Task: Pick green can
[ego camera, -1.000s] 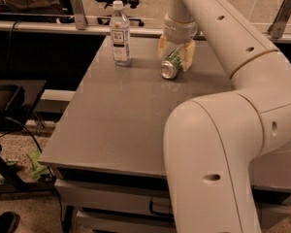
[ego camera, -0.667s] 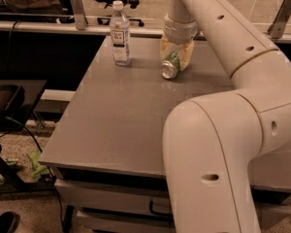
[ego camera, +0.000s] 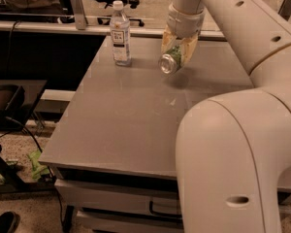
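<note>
The green can [ego camera: 170, 61] is tilted on its side between the fingers of my gripper [ego camera: 177, 50], its silver end facing the camera. It hangs a little above the grey table [ego camera: 126, 120], with its shadow on the tabletop below and to the right. The gripper is shut on the can and hangs from the large white arm [ego camera: 242, 28] that comes in from the upper right, at the far middle of the table.
A clear plastic water bottle [ego camera: 120, 33] with a white cap stands upright to the left of the can, near the table's far edge. The arm's bulky base segment [ego camera: 233, 164] fills the lower right. Cables and a dark stand [ego camera: 5, 110] lie left of the table.
The gripper has lifted the green can off the tabletop; it was lying on the table before and now hangs above it, still in the fingers.
</note>
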Robot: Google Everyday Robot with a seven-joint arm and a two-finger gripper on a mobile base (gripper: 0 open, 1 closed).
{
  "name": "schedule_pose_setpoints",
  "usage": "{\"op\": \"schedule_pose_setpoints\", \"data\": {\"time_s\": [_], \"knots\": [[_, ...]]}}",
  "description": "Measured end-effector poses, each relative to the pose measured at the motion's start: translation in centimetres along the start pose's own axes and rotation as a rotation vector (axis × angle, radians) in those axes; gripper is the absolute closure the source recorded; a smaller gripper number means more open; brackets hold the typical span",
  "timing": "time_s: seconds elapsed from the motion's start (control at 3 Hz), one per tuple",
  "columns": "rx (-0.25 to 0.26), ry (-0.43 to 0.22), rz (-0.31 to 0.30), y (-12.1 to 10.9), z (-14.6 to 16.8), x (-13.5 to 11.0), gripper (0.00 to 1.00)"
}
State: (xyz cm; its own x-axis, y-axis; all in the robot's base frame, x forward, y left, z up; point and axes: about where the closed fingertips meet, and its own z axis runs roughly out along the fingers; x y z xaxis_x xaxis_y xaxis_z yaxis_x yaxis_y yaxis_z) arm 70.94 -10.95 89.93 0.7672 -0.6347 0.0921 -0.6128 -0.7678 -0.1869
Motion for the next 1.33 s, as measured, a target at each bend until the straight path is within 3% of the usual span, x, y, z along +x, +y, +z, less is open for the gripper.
{"op": "schedule_pose_setpoints", "data": {"time_s": [0.67, 1.0, 1.33], "knots": [[0.069, -0.086, 0.064, 0.0, -4.2, -4.1, 1.00], [0.129, -0.102, 0.086, -1.2, -5.0, -4.5, 1.00], [0.153, -0.092, 0.087, -1.9, -4.7, -4.1, 1.00]]}}
